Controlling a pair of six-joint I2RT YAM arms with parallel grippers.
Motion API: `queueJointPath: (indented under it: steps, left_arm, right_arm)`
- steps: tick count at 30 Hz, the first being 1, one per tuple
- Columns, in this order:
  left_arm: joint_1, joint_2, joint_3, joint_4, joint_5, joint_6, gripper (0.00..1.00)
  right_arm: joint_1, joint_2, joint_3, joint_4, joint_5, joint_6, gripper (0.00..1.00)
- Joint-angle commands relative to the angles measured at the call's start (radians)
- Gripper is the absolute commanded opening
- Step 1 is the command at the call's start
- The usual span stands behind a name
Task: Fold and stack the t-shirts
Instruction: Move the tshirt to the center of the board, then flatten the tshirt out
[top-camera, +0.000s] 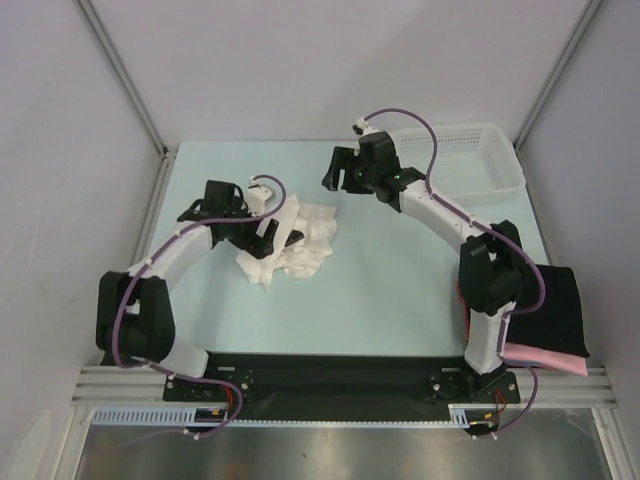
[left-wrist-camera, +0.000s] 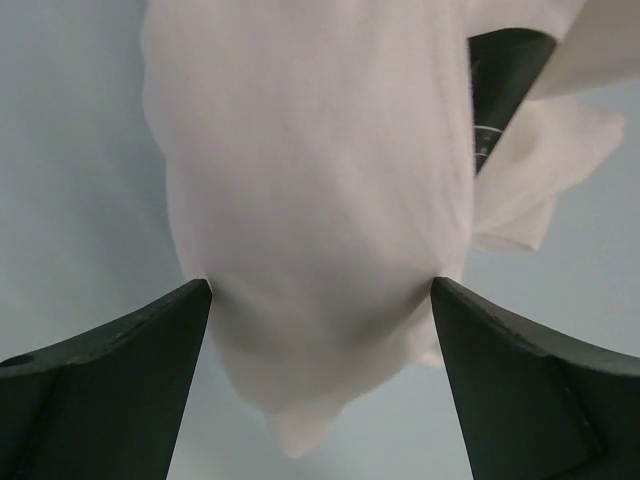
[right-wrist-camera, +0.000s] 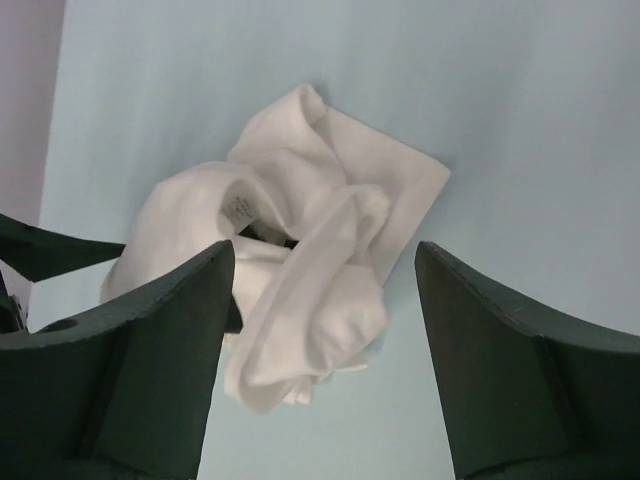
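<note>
Walked in on this: the white t-shirt (top-camera: 295, 245) is just a crumpled heap, soft matte cloth bunched into folds and rolls. It's lying on the smooth pale blue tabletop (top-camera: 400, 290), well left of the white plastic mesh basket (top-camera: 465, 160) and a bit nearer the arm bases.

The left gripper (top-camera: 266, 236) is down in the heap on the side away from the basket. Its jaws are wide apart, with a fat bulge of cloth filling the gap and touching both fingers (left-wrist-camera: 110, 380). The right gripper (top-camera: 337, 172) hovers between basket and heap, jaws apart, nothing in them.

There's a small neck tag (right-wrist-camera: 238, 207) showing, but the print's too tiny to read.

Near side of the basket, at the tabletop's right edge, the black t-shirt (top-camera: 555, 300) sits as a flat rectangle on top of the pink t-shirt (top-camera: 548, 362).
</note>
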Motion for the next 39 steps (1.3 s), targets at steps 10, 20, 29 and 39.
queueJointPath:
  steps: [10,20,29,39]
  left_arm:
    - [-0.014,-0.017,-0.003,0.083,-0.16,0.011,0.0]
    - [0.2,-0.029,0.194,0.023,-0.149,0.029,0.0]
    - [0.256,0.192,0.49,0.017,-0.108,0.016,0.18]
    - [0.179,0.457,0.773,-0.123,-0.097,-0.003,0.74]
  right_arm:
    - [0.038,0.24,0.122,-0.13,-0.291,0.03,0.47]
    - [0.077,0.067,-0.237,-0.075,-0.283,-0.039,0.0]
    - [0.268,-0.148,-0.513,-0.073,-0.189,-0.124,0.0]
    - [0.209,-0.238,-0.527,-0.1,-0.144,-0.056,0.6]
